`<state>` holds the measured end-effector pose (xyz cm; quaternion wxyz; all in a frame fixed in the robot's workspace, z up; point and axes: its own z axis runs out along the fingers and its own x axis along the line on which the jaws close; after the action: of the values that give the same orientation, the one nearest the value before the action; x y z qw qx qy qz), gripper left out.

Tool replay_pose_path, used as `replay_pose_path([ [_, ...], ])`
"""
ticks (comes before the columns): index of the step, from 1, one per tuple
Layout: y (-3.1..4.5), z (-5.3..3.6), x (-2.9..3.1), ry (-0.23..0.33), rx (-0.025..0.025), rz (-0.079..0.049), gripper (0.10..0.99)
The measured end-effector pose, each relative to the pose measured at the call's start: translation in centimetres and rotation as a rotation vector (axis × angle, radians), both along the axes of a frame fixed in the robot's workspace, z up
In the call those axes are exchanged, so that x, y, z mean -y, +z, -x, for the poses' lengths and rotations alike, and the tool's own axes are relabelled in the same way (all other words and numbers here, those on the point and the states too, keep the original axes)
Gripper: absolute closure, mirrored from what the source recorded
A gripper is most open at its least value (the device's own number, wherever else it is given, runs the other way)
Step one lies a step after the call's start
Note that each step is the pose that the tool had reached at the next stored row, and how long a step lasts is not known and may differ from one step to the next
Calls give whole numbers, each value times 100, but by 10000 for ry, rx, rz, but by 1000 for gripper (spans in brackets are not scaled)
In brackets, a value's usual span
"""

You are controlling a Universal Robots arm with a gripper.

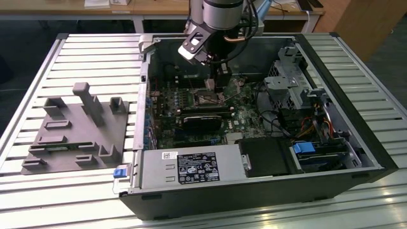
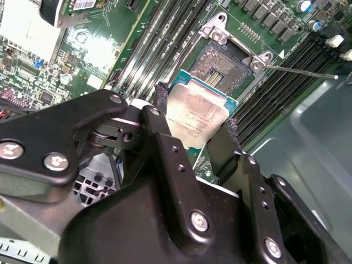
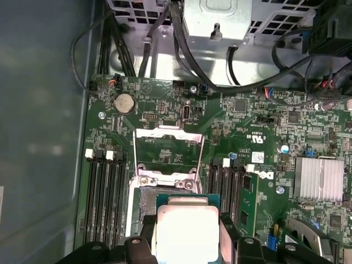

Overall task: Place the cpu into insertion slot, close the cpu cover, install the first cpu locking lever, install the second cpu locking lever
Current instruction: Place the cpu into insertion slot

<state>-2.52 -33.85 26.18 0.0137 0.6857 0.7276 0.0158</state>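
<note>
Closely: gripper [image 2: 196, 108] pinched cpu [image 2: 193, 116] by opposite edges, near bare insertion slot [image 2: 223, 65]; cpu cover [image 3: 165, 133] stood raised.

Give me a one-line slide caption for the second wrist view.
Gripper holds the cpu between its fingers, close to the exposed insertion slot on the motherboard.

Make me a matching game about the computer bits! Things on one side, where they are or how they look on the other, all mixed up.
Things
1 cpu
2 insertion slot
3 cpu cover
4 grey plastic stand

Places and states
A flipped up, open
B on the table, outside the computer case
C held in the gripper
D bare, brownish contacts showing

Pairs: 1-C, 2-D, 3-A, 4-B
</note>
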Motion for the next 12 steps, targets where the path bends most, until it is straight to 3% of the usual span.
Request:
replay_pose_path([
  [12,-85,5,-4,-3,-1,1,549],
])
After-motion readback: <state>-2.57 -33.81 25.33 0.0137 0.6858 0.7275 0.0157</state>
